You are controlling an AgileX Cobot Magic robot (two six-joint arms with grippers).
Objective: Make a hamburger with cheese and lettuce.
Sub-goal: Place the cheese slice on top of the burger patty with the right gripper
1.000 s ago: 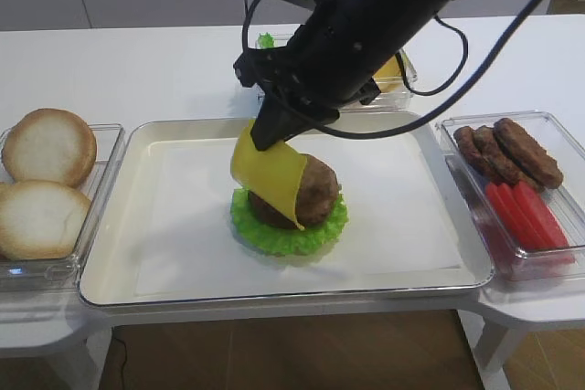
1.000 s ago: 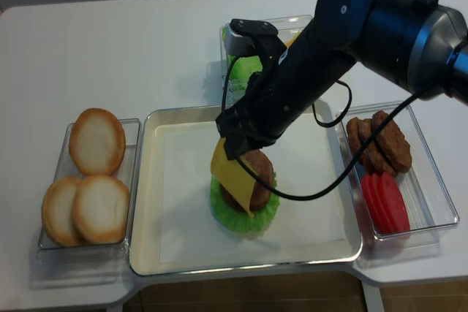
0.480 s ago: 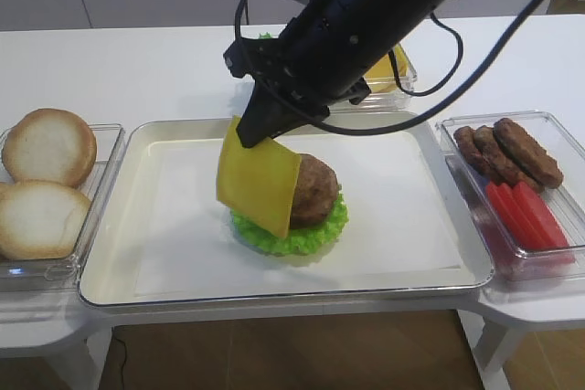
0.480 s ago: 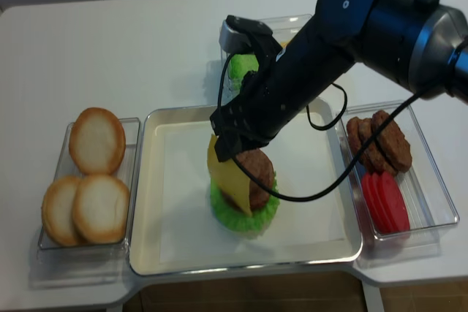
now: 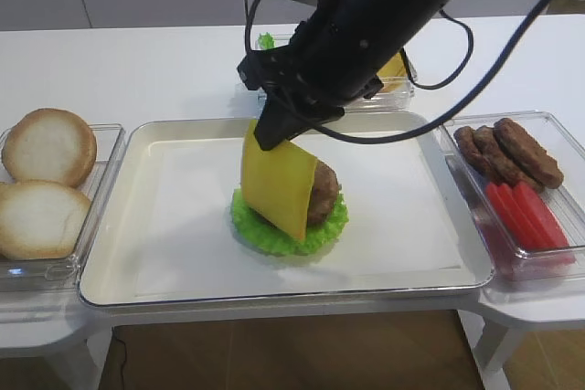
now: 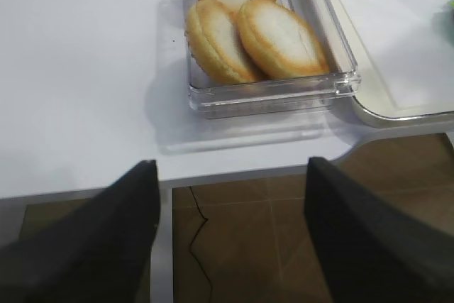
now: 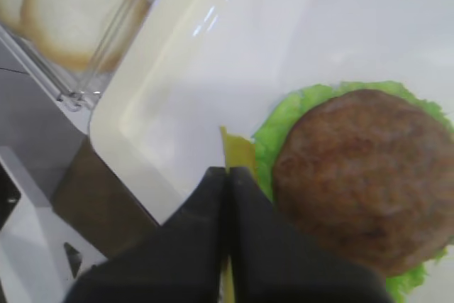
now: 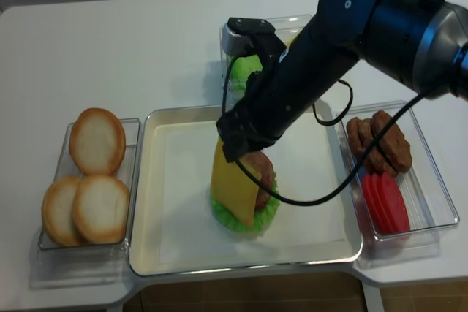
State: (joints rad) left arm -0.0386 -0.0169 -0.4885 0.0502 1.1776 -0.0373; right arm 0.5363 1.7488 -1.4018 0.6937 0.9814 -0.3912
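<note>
The right gripper [image 5: 271, 131] is pinched shut on the top edge of the cheese [image 5: 279, 183], which hangs nearly upright against the left side of the hamburger [image 5: 320, 192], itself sitting on the lettuce [image 5: 315, 227]. To seat it well, the slice should probably swing rightward over the hamburger and lie flat before the jaws part. The left gripper [image 6: 230, 246] stands spread wide, well left of the hamburger near the buns [image 6: 248, 26].

Bright, even overhead light; soft shadows beneath the tray [image 5: 128, 226]; the wrist views are blurred close up.
</note>
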